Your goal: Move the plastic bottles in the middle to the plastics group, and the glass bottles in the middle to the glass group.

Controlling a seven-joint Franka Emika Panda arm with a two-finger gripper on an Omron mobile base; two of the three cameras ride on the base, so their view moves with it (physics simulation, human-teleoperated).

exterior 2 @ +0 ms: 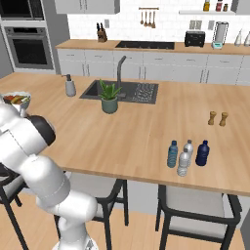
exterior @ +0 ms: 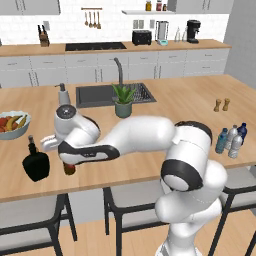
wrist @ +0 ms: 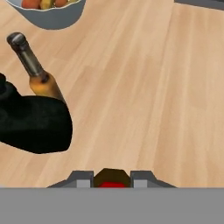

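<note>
as seen, tool (wrist: 112, 181) seemingly clamps glass bottle (wrist: 112, 177)

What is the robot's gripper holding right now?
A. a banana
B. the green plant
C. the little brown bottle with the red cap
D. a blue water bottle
C: in the hand view the gripper is shut on the brown bottle, its red cap showing between the fingertips, near the black bottle on the counter.
</note>
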